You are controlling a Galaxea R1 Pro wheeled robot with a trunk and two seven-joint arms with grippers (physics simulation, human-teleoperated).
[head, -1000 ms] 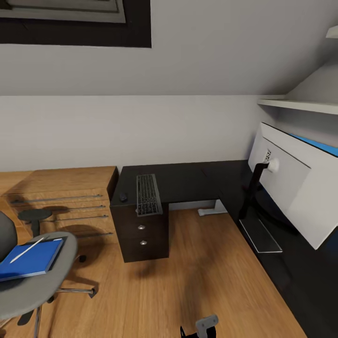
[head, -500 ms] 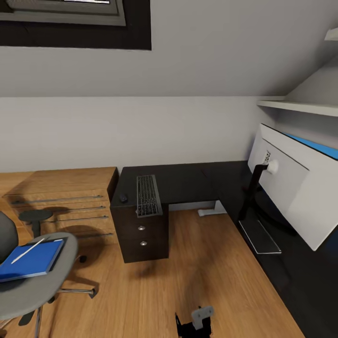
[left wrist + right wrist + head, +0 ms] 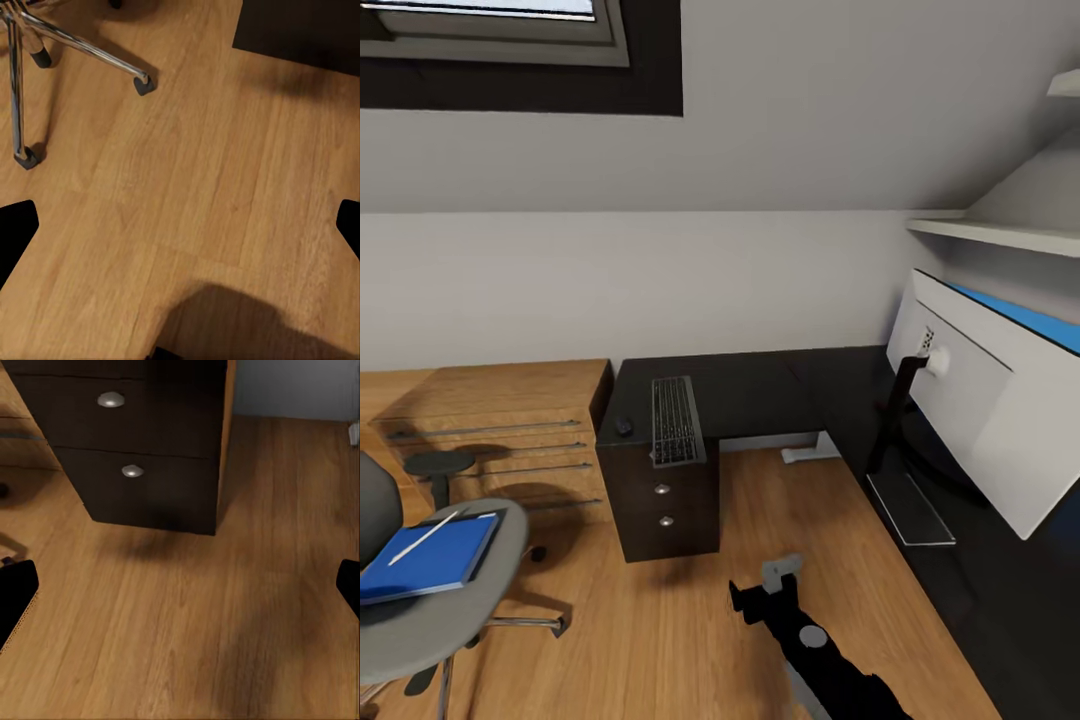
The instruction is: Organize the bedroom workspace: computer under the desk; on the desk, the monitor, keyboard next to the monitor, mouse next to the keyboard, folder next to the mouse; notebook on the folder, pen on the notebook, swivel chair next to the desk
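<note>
A black keyboard (image 3: 676, 420) and a small black mouse (image 3: 623, 426) lie on the left wing of the black L-shaped desk (image 3: 760, 385). On the desk's right wing stands the white monitor (image 3: 980, 400), seen from behind. At the left, the grey swivel chair (image 3: 420, 600) carries a blue folder or notebook (image 3: 430, 552) with a white pen (image 3: 425, 535) on top. My right gripper (image 3: 765, 590) (image 3: 180, 592) hangs open over the wooden floor, facing the desk's drawers (image 3: 124, 435). My left gripper (image 3: 180, 232) is open above the floor near the chair's chrome legs (image 3: 82, 49).
A wooden dresser (image 3: 490, 430) with metal handles stands against the wall left of the desk. A white shelf (image 3: 1000, 232) hangs above the monitor. A small dark armrest (image 3: 435, 465) is on the chair. Bare wooden floor (image 3: 660, 620) lies between chair and desk.
My right arm has risen into view, and its gripper has moved up and forward towards the desk drawers. The camera has tilted up slightly. The chair and desk things have not moved.
</note>
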